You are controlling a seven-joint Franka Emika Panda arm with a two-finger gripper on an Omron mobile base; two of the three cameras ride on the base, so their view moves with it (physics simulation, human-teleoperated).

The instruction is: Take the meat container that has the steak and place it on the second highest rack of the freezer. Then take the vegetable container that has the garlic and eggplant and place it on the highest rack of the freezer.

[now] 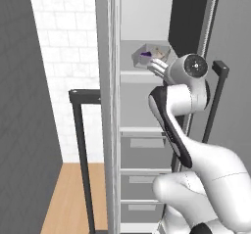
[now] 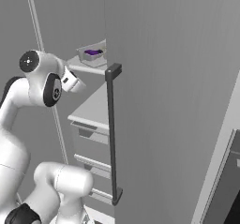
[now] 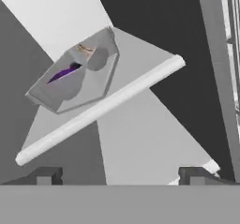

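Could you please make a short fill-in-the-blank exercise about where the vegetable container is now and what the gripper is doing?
1. The vegetable container sits on the ____ rack of the freezer.
2. The dark-purple vegetable inside it is the ____.
3. The gripper has its jaws ____, apart from the container.

Missing words: highest; eggplant; open
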